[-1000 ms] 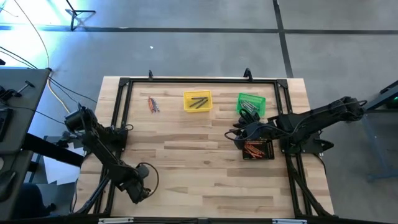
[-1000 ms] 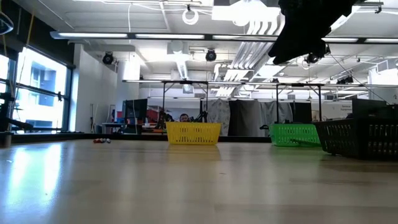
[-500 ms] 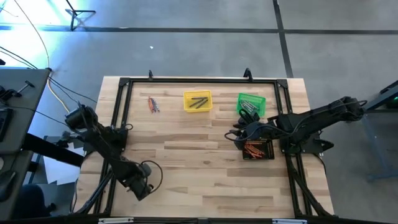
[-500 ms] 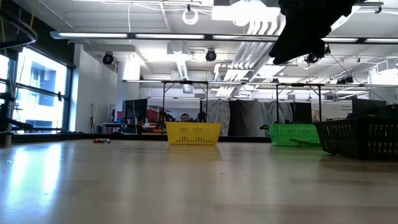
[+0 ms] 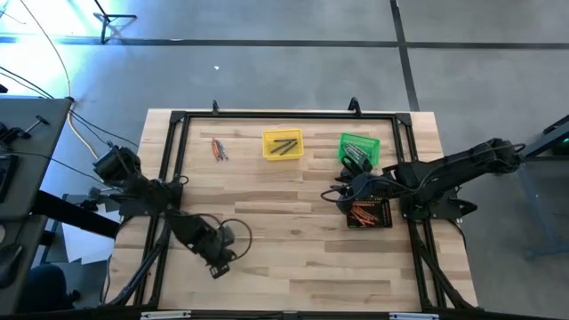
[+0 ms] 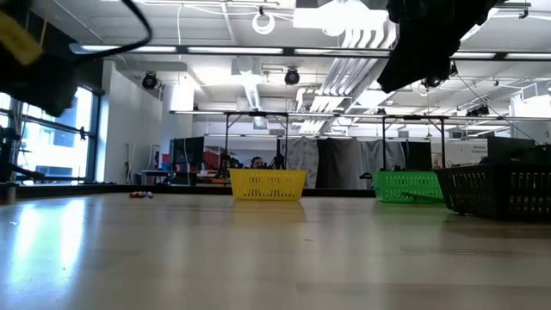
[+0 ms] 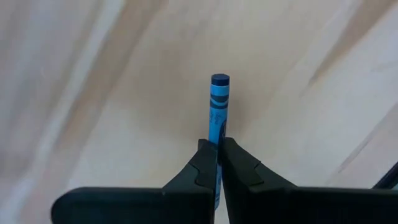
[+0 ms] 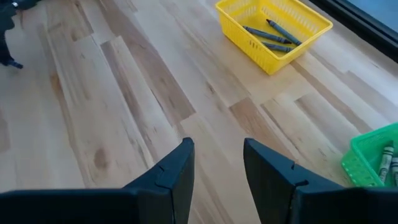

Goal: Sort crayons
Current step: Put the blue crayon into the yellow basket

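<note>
Left gripper (image 7: 217,163) jaws clamp a blue crayon (image 7: 218,112) above the worktop (image 5: 293,258); right gripper (image 8: 217,163) jaws wide, empty.

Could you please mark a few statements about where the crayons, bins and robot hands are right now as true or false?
1. The left hand is shut on a blue crayon. True.
2. The yellow bin is empty. False: dark grey crayons lie in it.
3. The right hand is open and holds nothing. True.
4. The black bin holds orange-red crayons. True.
5. The green bin stands to the left of the yellow bin in the high view. False: it stands to its right.
6. No crayons lie loose on the table. False: a few lie left of the yellow bin.
</note>
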Motion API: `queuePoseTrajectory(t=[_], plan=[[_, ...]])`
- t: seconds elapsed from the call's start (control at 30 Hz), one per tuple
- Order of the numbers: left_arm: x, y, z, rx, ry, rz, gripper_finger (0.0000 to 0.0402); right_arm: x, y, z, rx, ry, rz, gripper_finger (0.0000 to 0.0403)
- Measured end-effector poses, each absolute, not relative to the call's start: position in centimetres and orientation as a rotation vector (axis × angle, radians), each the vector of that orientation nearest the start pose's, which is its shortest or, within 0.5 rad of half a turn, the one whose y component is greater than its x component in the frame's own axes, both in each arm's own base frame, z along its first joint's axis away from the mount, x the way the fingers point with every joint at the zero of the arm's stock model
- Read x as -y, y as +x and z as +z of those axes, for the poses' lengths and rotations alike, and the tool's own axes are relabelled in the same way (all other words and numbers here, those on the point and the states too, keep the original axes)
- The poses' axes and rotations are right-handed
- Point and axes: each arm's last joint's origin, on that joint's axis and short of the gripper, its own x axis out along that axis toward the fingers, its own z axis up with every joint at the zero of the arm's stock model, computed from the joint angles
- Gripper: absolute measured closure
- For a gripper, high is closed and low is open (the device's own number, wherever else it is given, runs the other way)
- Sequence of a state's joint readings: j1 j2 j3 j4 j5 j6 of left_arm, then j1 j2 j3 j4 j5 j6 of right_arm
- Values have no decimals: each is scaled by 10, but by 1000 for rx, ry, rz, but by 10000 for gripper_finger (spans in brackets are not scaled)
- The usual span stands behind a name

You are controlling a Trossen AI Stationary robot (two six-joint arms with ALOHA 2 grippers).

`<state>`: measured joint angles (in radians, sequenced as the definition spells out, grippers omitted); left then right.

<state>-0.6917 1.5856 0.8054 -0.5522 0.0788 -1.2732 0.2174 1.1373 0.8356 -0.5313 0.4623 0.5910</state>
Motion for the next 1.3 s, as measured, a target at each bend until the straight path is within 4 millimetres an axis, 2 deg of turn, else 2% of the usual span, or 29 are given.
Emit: queuePoseTrajectory(t=[0.23, 0.47, 0.6, 0.73, 0.83, 0.93, 1.03, 1.3], plan=[[129, 232, 145, -1379, -532, 171, 401, -26, 214, 260, -743, 295, -425, 269], [72, 276, 156, -1160, -449, 94, 401, -21, 199, 265, -775, 289, -439, 269], [37, 303, 184, -998, -284, 168, 401, -21, 195, 269, -757, 290, -444, 269], [5, 326, 221, -848, -92, 261, 401, -20, 194, 270, -745, 270, -465, 269], [-17, 338, 245, -728, 2, 330, 401, -19, 195, 270, -735, 254, -491, 269], [-39, 346, 258, -586, 56, 368, 401, -18, 194, 270, -716, 235, -534, 269], [-64, 352, 259, -494, 63, 426, 401, -16, 194, 271, -697, 211, -575, 269], [-124, 369, 219, -435, -33, 541, 401, -15, 194, 272, -667, 192, -619, 269]])
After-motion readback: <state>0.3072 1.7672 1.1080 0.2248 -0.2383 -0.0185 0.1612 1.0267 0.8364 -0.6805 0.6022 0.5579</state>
